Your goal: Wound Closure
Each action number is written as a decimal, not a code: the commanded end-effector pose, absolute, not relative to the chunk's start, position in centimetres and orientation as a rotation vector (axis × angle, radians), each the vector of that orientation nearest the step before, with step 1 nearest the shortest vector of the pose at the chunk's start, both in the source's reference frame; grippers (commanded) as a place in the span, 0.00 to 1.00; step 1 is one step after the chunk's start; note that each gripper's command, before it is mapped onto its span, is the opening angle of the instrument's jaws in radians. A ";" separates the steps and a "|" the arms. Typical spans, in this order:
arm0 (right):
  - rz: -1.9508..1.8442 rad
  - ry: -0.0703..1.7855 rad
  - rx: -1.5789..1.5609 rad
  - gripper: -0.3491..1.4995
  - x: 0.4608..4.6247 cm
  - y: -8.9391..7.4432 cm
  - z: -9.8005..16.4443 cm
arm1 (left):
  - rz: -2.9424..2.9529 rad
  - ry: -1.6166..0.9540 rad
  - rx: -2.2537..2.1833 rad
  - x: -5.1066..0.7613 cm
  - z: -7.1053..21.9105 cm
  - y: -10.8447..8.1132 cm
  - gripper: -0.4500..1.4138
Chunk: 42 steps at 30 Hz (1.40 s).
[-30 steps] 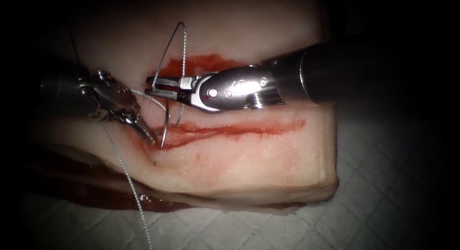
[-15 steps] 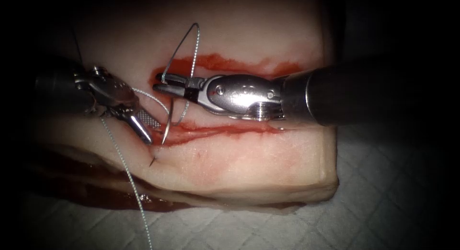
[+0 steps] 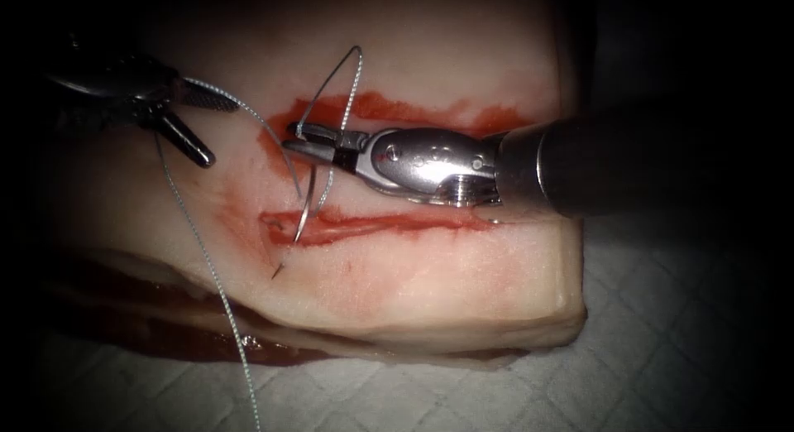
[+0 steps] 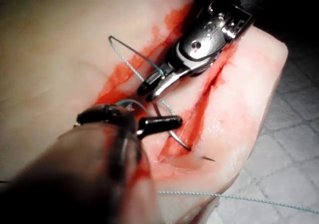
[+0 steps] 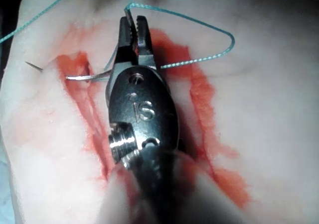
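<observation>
At the left end of the cut (image 3: pixel 389 225), the needle (image 3: pixel 308 207) stands nearly upright, its point out through the skin a little below the cut's lower edge. The right tool (image 3: pixel 310 140) grips the needle at its swaged end, jaws clamped, with the thread (image 3: pixel 343 93) looping above them. The left tool (image 3: pixel 194 126) sits well to the left of the cut, jaws parted, grasping nothing; thread runs beside it and trails down off the tissue.

Handling, by judgement: the needle is light, stiff and slick, and likely to rotate if gripped near either end; a hold on the body past mid-curve suits it best. The thread is thin and limp. The tissue is soft and wet with red fluid (image 3: pixel 397 109).

No containers are present.
</observation>
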<state>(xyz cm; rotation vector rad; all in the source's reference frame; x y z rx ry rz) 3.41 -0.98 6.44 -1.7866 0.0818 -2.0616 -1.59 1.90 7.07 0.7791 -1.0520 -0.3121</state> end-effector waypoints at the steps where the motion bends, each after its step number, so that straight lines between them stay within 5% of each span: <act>1: -2.034 0.100 -1.790 0.00 3.48 -1.0 6.5 | -0.276 -1.066 0.762 -1.65 7.1 1.8 0.43; 10: -1.960 0.091 -1.730 0.00 3.44 -1.0 6.6 | -0.173 -1.234 0.663 -1.73 7.1 1.1 0.35; 13: -1.961 0.094 -1.733 0.00 3.43 -1.0 6.6 | -0.140 -1.306 0.644 -1.74 7.2 1.1 0.48; 18: -1.944 0.118 -1.724 0.00 3.41 -0.9 6.6 | -0.098 -1.302 0.611 -1.75 7.3 1.0 0.53; 42: -1.573 0.408 -1.579 0.00 3.38 -1.1 6.7 | 0.281 -1.296 0.347 -1.83 7.6 1.0 0.45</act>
